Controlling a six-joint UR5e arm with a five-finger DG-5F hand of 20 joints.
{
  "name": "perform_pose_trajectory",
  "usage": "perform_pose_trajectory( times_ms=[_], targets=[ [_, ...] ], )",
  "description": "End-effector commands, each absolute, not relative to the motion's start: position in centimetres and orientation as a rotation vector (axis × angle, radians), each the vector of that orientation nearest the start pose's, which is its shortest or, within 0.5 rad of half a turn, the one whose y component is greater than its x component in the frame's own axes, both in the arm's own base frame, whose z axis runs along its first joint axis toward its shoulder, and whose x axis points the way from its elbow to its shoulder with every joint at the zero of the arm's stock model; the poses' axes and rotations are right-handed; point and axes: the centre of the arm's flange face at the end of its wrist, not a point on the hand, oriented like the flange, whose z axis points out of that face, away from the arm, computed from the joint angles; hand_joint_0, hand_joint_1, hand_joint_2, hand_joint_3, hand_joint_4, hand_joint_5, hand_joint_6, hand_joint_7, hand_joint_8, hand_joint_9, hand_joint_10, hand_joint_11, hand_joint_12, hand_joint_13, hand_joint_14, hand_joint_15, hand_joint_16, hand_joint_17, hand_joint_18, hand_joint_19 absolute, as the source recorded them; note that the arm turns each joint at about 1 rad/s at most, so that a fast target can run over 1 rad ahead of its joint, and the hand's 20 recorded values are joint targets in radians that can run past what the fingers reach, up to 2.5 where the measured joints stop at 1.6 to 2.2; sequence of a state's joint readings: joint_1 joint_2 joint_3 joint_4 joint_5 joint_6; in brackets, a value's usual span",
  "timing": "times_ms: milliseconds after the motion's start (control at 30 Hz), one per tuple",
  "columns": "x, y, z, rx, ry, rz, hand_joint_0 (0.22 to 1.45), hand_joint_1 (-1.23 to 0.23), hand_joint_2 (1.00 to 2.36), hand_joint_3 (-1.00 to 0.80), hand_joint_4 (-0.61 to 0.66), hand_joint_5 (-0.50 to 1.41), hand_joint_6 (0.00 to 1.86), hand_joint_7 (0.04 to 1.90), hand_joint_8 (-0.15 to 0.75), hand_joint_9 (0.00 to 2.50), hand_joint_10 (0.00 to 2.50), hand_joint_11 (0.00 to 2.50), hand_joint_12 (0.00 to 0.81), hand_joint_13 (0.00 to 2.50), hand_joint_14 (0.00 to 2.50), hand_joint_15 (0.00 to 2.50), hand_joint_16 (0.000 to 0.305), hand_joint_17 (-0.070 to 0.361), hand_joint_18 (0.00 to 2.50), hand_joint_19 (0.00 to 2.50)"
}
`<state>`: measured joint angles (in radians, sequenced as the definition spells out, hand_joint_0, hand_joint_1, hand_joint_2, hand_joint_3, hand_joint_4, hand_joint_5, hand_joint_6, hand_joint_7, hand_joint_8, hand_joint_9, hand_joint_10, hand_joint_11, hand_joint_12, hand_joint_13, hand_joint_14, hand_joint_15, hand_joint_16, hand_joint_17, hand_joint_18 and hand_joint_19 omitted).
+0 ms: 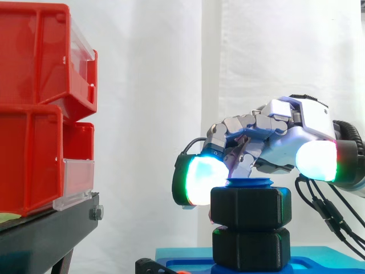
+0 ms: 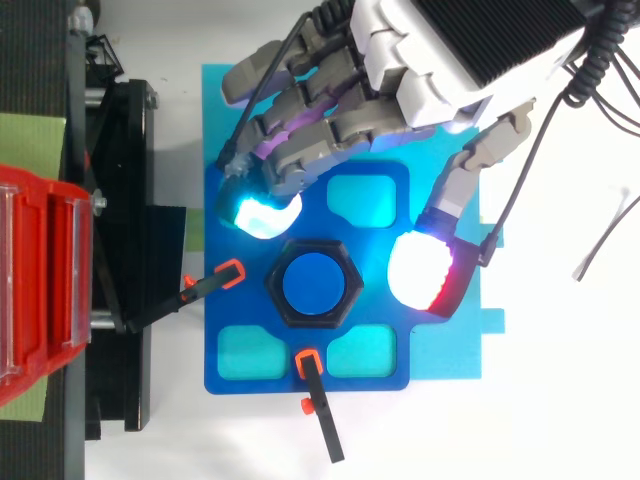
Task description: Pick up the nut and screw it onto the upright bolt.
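2 close views, level and overhead, share nut (image 1: 251,208).

Hand (image 2: 445,75) sat over the blue plate (image 2: 215,310), fingers loosely bent. Cyan pad (image 2: 258,215) was just up-left of the black nut (image 2: 352,290) and white-red pad (image 2: 420,270) just right of it, neither touching. Nut ringed the blue bolt (image 2: 312,284). Two orange-tipped clamps (image 2: 228,275) pointed at it.
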<state>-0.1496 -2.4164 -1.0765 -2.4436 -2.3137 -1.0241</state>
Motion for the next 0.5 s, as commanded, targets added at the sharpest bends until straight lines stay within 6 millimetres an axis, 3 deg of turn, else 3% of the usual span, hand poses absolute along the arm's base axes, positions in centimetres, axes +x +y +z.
perform_pose_trajectory(
  times_ms=[0,467],
  targets=[
    [77.02,-18.33,24.07,-0.216,1.343,0.788,0.48,-0.42,1.00,-0.50,0.32,-0.07,0.50,0.90,0.336,0.96,0.00,0.00,0.391,0.74,0.00,0.00,0.062,0.140,0.49,0.00],
    [77.02,-18.45,24.10,-0.217,1.341,0.785,0.49,-0.42,1.00,-0.50,0.33,-0.03,0.51,1.12,0.339,1.02,0.00,0.00,0.388,0.76,0.00,0.00,0.061,0.138,0.53,0.00]
  ],
)
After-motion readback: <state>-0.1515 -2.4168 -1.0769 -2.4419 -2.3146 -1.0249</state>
